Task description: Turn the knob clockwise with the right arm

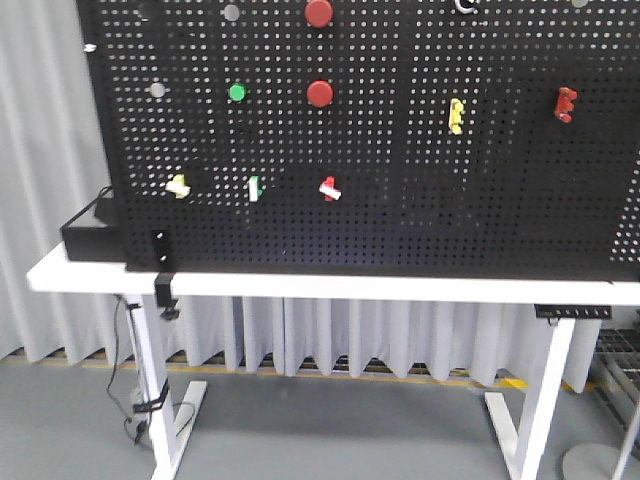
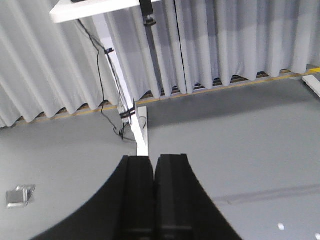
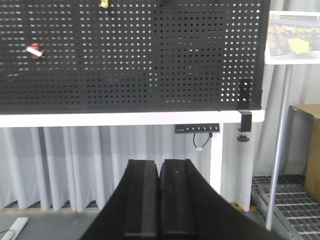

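Observation:
A black pegboard [image 1: 400, 200] stands upright on a white table [image 1: 330, 285]. Low on the board are three small knobs: yellow-white [image 1: 178, 185], green-white [image 1: 254, 188] and red-white [image 1: 329, 189]. Higher to the right sit a yellow handle [image 1: 455, 115] and a red one [image 1: 565, 104]. I cannot tell which is the task's knob. My right gripper [image 3: 160, 167] is shut and empty, below and well short of the board; the red-white knob [image 3: 34, 50] shows up to its left. My left gripper [image 2: 154, 165] is shut and empty, facing the floor. Neither arm shows in the front view.
Two red buttons [image 1: 320, 93] and a green button [image 1: 237, 93] sit on the board. A black box [image 1: 90, 235] rests at the table's left end. White table legs [image 1: 155, 400], a clamp [image 3: 244, 122], a power strip [image 3: 197, 128], grey curtains, a pole [image 3: 280, 150] and a cardboard box [image 3: 312, 150] are around.

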